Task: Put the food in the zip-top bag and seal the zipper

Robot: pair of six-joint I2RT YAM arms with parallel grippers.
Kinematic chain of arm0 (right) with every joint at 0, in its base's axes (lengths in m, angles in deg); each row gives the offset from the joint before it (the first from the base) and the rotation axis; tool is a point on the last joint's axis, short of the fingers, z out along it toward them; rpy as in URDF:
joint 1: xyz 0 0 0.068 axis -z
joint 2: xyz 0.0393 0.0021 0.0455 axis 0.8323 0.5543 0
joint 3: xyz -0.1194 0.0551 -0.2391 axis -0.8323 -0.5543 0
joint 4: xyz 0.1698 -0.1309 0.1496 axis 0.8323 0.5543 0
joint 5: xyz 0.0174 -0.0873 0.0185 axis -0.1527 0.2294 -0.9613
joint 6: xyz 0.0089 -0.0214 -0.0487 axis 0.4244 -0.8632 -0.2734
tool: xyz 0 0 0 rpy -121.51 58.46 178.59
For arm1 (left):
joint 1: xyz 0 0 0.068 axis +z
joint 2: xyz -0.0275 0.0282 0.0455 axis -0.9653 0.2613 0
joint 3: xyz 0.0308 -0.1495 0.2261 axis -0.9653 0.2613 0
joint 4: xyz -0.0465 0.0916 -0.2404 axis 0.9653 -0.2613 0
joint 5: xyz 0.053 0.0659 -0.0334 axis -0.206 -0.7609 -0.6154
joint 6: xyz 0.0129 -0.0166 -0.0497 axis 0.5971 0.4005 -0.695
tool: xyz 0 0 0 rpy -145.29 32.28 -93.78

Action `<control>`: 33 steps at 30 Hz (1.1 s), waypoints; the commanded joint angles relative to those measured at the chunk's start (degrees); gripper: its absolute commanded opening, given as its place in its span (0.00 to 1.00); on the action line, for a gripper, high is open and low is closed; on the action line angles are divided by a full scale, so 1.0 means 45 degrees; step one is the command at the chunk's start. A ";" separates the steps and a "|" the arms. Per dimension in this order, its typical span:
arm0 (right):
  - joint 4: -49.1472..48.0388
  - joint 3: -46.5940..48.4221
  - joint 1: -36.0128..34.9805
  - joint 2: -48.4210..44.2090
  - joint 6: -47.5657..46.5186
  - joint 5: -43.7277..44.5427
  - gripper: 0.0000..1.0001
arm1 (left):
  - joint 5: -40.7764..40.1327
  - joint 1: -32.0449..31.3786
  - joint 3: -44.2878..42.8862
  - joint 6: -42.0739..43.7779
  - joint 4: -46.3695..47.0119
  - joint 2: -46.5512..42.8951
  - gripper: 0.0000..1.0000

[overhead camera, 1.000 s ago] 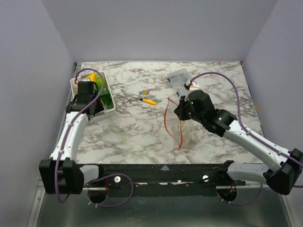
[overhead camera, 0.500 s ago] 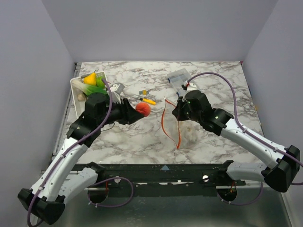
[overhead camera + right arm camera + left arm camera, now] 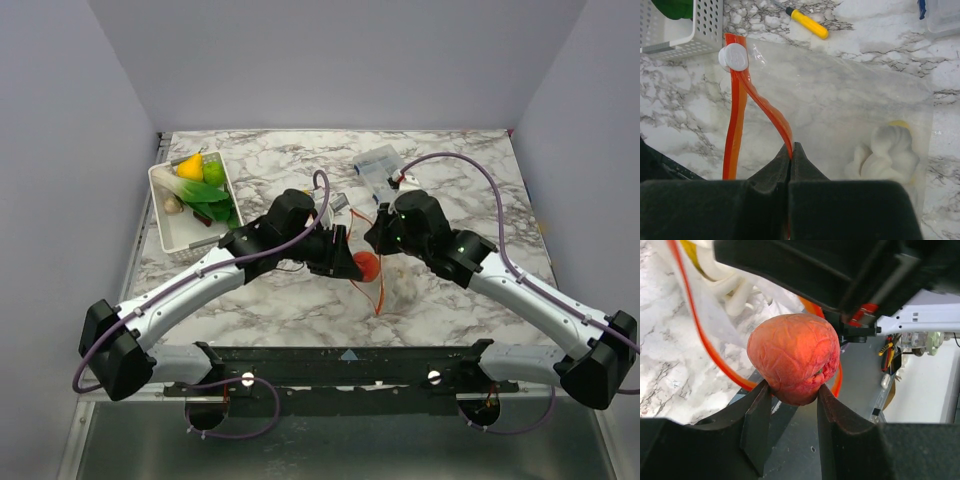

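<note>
1. The biggest risk, in our judgement, is that the wrinkled pink-red toy peach (image 3: 794, 352) misses the mouth of the clear, floppy plastic zip-top bag (image 3: 840, 95). The mouth is lifted at one spot only, so its lips may sag together. A fruit let go at the edge would roll away over the marble-patterned table (image 3: 280, 300).
2. The peach or the left hand (image 3: 792, 391) could also push on the long orange-red zipper strip (image 3: 735, 120). That might tug the strip out of the right hand (image 3: 791, 149) or drag the light bag along. In the top view the two hands are very near each other, so they could knock together.
3. The left arm reaches from 8 o'clock to the middle of the table, with its hand aimed toward 3 o'clock. Its dark fingers (image 3: 756, 425) are clamped on the lower sides of the peach. The peach hangs just beside the strip, and we cannot tell whether it has crossed the mouth.
4. The right arm comes in from 4 o'clock with its hand tipped downward. Its fingers are pressed together on the strip, lifting it. A round white slider tab (image 3: 733, 56) sits at the strip's far end.
5. The bag lies right of centre and holds a white-and-yellow toy (image 3: 887, 150). Green and yellow toy produce (image 3: 203, 178) waits in a white perforated basket (image 3: 178, 232) at 10 o'clock.
</note>
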 commanded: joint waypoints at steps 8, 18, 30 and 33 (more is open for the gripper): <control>-0.0056 0.0117 -0.0003 -0.0463 0.0283 -0.0105 0.01 | -0.0672 -0.0346 -0.1270 0.0038 -0.1607 0.0851 0.23; -0.0098 0.0024 -0.0001 -0.0377 0.0442 0.0062 0.01 | -0.1221 -0.0211 -0.1939 0.0883 -0.2583 0.0638 0.67; -0.0368 -0.0353 0.0009 -0.0381 0.0565 0.0685 0.01 | -0.1453 0.3601 0.0009 0.1654 -0.1726 -0.2736 0.67; -0.0768 -0.0516 -0.0001 -0.0345 0.0554 0.0798 0.01 | -0.2577 0.4930 0.0662 0.1756 -0.1451 -0.3747 0.68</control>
